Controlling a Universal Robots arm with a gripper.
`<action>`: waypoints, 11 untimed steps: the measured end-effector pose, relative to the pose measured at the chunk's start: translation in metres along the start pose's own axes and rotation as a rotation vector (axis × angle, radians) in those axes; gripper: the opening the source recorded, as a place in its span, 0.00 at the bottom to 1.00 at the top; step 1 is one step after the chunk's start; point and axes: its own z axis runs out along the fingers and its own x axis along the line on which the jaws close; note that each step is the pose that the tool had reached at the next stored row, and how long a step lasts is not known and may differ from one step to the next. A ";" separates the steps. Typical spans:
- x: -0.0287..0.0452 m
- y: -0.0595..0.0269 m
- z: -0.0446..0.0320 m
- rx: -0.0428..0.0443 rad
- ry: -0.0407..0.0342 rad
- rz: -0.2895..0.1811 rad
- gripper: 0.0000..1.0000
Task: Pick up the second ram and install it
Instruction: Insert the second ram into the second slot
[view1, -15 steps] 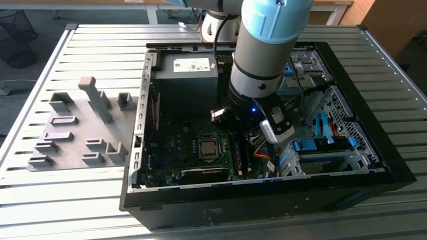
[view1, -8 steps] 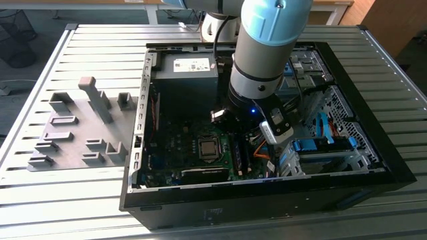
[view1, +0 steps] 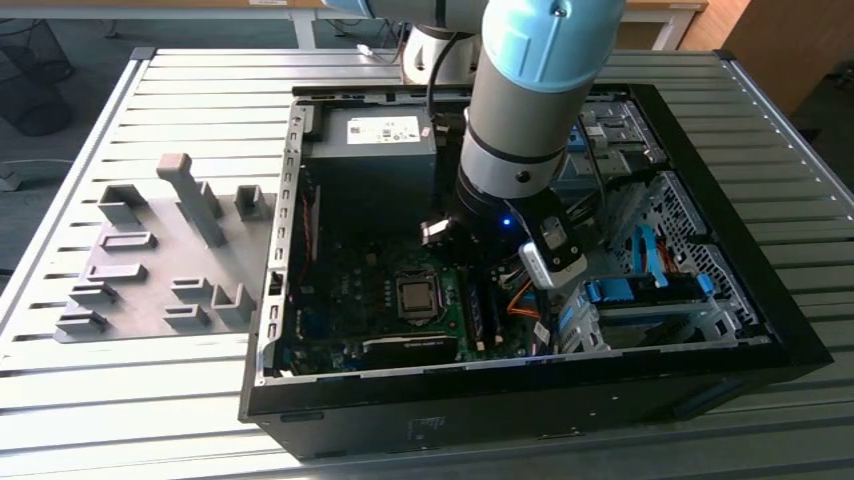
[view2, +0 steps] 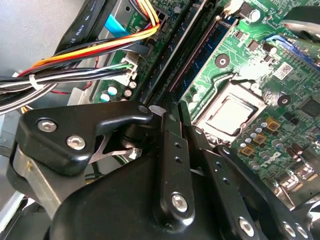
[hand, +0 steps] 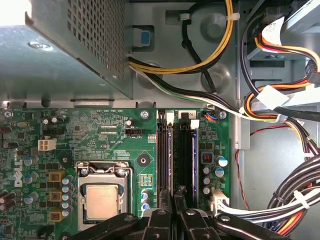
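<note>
First wrist view: my pincer (hand: 173, 196) sits nearest, drawn in to a thin gap. As far as I can make out, it pinches the near end of the ram (hand: 170, 160). The ram is seen edge-on as a narrow strip with a bluish sheen, and it runs straight away from the tips along the slots (hand: 184, 160). It stands upright in the slot lane closest to the socket (hand: 102, 200). I cannot tell whether it is pressed fully home. A dark slot lies just beside it on the far side from the socket.

In the second wrist view the pincer (view2: 182, 114) shows the same narrow gap. The ram (view2: 197, 52) lines up with that gap, with the socket (view2: 230, 115) close beside it.

Farther along, past the end of the slots, the board (hand: 100, 135) ends at the case wall. There, cables (hand: 200, 65) in yellow, black and white loop past the perforated metal box (hand: 75, 45).

In the exterior view the arm (view1: 534, 100) reaches down into the open case (view1: 534, 400), which lies on the slatted table (view1: 200, 420). Grey holders (view1: 160, 250) stand well apart from the case, toward the exterior view's left.
</note>
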 end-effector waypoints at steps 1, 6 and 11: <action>0.0000 0.0000 0.0000 0.0003 0.0000 0.000 0.15; 0.0000 0.0000 0.0002 -0.0001 0.0000 0.000 0.22; 0.0001 0.0001 -0.0034 -0.0001 0.0000 0.000 0.22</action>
